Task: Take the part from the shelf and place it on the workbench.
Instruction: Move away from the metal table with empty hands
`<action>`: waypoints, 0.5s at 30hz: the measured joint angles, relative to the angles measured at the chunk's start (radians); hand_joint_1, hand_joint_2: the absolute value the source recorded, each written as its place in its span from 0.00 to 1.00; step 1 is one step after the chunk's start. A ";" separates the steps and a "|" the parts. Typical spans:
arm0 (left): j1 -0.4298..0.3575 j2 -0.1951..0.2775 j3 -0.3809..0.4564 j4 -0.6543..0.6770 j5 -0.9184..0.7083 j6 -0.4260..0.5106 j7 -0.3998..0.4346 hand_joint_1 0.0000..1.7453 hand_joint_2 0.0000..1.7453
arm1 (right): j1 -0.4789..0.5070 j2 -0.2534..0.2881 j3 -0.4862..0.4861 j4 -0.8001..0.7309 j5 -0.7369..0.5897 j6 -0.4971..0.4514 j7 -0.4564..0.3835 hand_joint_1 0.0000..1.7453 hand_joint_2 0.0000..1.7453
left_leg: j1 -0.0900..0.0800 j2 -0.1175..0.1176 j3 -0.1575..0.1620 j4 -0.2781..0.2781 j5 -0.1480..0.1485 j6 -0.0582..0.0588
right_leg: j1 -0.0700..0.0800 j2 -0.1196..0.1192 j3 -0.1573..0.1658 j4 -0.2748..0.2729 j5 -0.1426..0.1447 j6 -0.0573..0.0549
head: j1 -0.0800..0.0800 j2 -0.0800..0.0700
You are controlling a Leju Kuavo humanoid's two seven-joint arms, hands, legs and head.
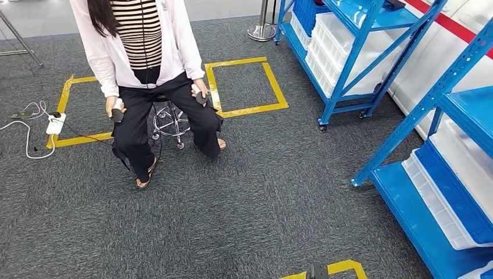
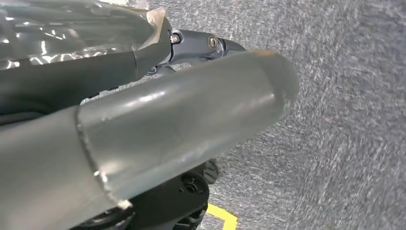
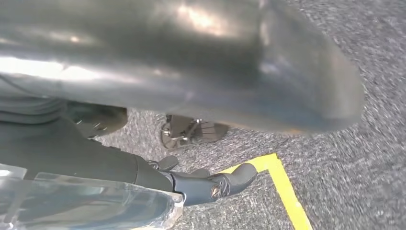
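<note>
Part itself cannot be told apart: the white bins (image 1: 343,40) on the blue shelf (image 1: 360,52) hide whatever they hold, and their contents are out of sight from the head view

Left hand (image 2: 158,110) holds nothing. Its thick grey thumb (image 2: 191,124) lies stretched out, well apart from a dark finger (image 2: 203,45) that also lies straight, with grey carpet (image 2: 344,120) beyond them. A corner of yellow floor tape (image 2: 222,218) shows near the hand.

Right hand (image 3: 191,72) is likewise spread and holds nothing: the broad thumb on one side, a dark finger (image 3: 218,186) extended on the other, with carpet between them. A line of yellow tape (image 3: 282,187) runs across the carpet just beyond that fingertip.

Farther out, in the head view, a person (image 1: 142,75) sits on a chrome stool (image 1: 170,122) facing the robot, with a dark controller (image 1: 118,113) in each hand. A yellow tape square (image 1: 244,84) is marked on the floor beside the stool, and a white power strip (image 1: 56,123) with a cable lies on the carpet on the left. 2 blue shelf units stand on the right; the nearer unit (image 1: 447,104) carries long white trays (image 1: 442,203) with blue ones on its low level
</note>
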 joint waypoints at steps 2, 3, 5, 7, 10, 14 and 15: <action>0.000 0.000 0.000 0.000 0.000 -0.001 0.000 0.00 0.00 | -0.001 -0.001 -0.002 0.000 0.000 0.000 0.000 0.00 0.00 | -0.002 0.030 -0.002 0.000 0.000 0.003 | -0.002 -0.020 -0.060 0.123 -0.049 0.002 | 0.001 0.000; 0.000 0.000 0.000 0.000 0.000 -0.002 0.000 0.00 0.00 | 0.001 -0.002 -0.003 0.001 0.000 0.000 0.000 0.00 0.00 | -0.003 0.043 -0.003 0.000 0.000 0.003 | -0.004 -0.023 -0.069 0.146 -0.053 0.008 | 0.001 0.000; -0.001 -0.001 0.000 0.000 -0.002 -0.005 0.001 0.00 0.00 | 0.003 -0.005 -0.007 0.001 -0.002 0.000 0.001 0.00 0.00 | -0.003 0.067 -0.002 0.000 -0.001 0.001 | -0.006 -0.036 -0.027 0.076 -0.023 0.025 | 0.002 0.000; -0.002 -0.002 0.000 0.000 -0.004 -0.006 0.002 0.00 0.00 | 0.001 -0.006 -0.009 0.001 -0.003 0.000 0.001 0.00 0.00 | -0.006 0.087 0.002 0.001 -0.006 -0.007 | -0.005 -0.084 0.052 -0.063 0.022 0.033 | 0.003 0.000; -0.006 -0.003 0.000 0.000 -0.007 -0.006 0.004 0.00 0.00 | -0.002 -0.006 -0.010 0.002 -0.004 0.000 0.002 0.00 0.00 | -0.012 0.115 0.014 0.002 -0.014 -0.026 | 0.008 -0.108 0.088 -0.134 0.047 0.012 | 0.000 0.000; -0.012 -0.005 -0.001 0.000 -0.009 -0.007 0.005 0.00 0.00 | 0.000 -0.009 -0.013 0.002 -0.006 -0.001 0.004 0.00 0.00 | 0.000 0.079 0.004 0.055 -0.060 -0.048 | -0.004 -0.063 0.094 -0.141 0.055 -0.021 | -0.005 0.000; -0.011 -0.005 -0.001 0.000 -0.010 -0.008 0.005 0.00 0.00 | -0.001 -0.009 -0.014 0.003 -0.006 -0.001 0.004 0.00 0.00 | 0.002 0.048 -0.018 0.108 -0.092 -0.051 | -0.007 -0.050 0.097 -0.142 0.058 -0.028 | -0.008 0.000</action>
